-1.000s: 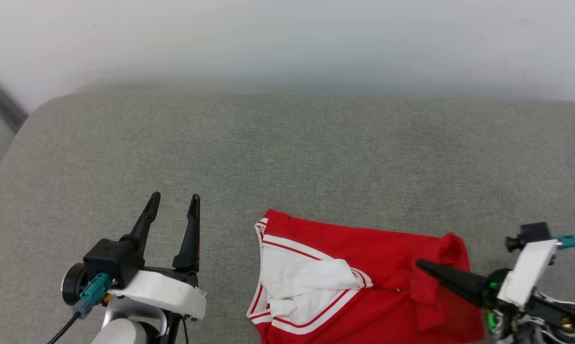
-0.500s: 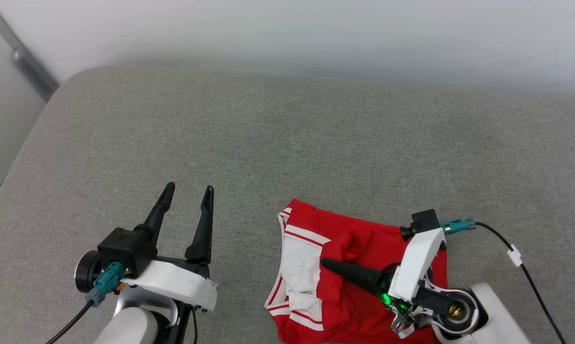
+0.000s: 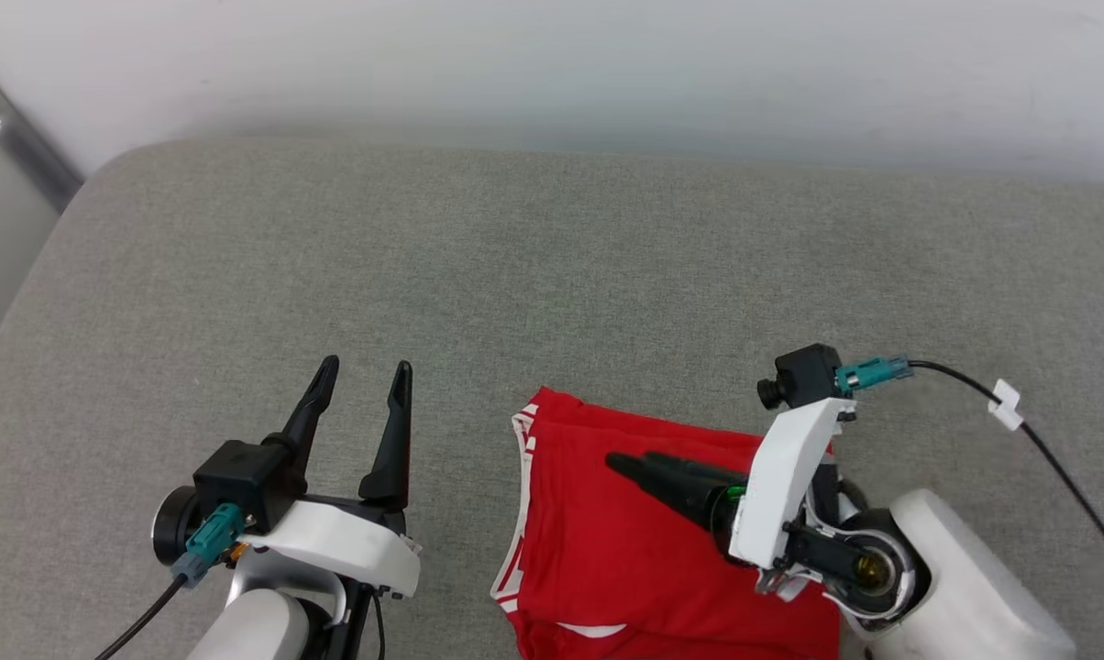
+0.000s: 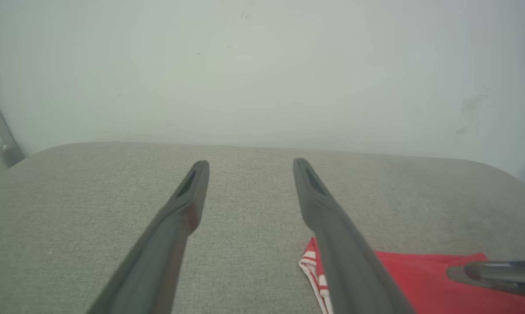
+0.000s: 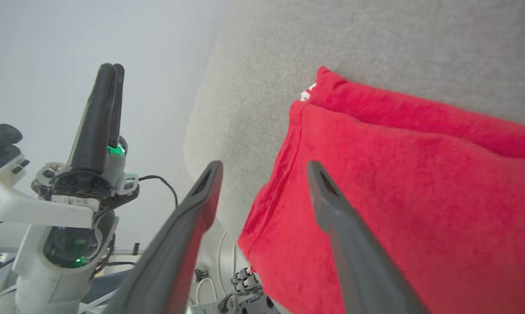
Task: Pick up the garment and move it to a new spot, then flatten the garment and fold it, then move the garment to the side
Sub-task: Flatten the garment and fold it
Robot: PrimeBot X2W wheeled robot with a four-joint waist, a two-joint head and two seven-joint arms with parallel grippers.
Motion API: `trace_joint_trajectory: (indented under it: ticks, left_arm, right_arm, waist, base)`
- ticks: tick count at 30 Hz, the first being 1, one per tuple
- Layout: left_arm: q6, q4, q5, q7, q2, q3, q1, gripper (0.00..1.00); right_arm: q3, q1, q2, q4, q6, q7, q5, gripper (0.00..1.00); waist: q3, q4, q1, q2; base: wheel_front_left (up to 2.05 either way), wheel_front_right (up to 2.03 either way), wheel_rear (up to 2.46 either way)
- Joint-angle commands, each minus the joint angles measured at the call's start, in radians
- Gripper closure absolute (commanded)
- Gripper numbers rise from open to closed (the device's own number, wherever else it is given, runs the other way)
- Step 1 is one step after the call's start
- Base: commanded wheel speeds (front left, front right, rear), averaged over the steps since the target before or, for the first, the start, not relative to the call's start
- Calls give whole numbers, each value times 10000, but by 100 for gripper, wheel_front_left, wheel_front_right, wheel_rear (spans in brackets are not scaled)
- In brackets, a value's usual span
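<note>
Lying at cushion's near edge, garment

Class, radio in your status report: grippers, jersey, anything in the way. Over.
Left gripper open, beside jersey, over grey cushion. Right gripper open, empty, over the jersey. Jersey folded, plain red side up. No obstacle seen.

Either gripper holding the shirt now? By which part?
Nothing held: right gripper open over the shirt; left gripper open beside it.

left arm: lower left, jaws wide apart, pointing forward | right arm: lower right, jaws apart, pointing leftward
</note>
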Motion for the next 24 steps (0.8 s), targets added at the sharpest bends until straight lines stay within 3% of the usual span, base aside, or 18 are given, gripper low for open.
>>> trace_joint_trajectory:
  ticks: [1, 6, 13, 19, 24]
  left_arm:
    - [-8, 20, -31, -65, 5, 12, -30, 0]
    - [16, 100, -89, -98, 43, 104, 109, 0]
    - [224, 136, -286, -175, 130, 455, 534, 0]
    - [530, -1, -515, -256, 166, 972, 1152, 0]
    - [731, -160, -376, -270, 367, 1204, 1743, 0]
  right_arm:
    - [78, -180, -239, -55, -1, -149, -287, 0]
    - [85, -52, -1290, 18, -1, -1427, -2249, 0]
    - [-1846, 793, -1930, 316, -1, -3118, -5174, 0]
    - [-3984, 1898, -1217, -857, -1, -5042, -7471, 0]
    - [-4657, 2918, -328, -2073, -3, -5839, -8589, 0]
  waist:
    - [-59, -66, -1, 0]
    - [-236, -299, -1, 0]
    - [-485, -810, -1, 0]
    - [-747, -1264, -1, 0]
    - [-1090, -1428, -1, 0]
  base:
    - [0, 0, 0]
    - [0, 0, 0]
    - [0, 0, 0]
    - [0, 0, 0]
    - [0, 0, 0]
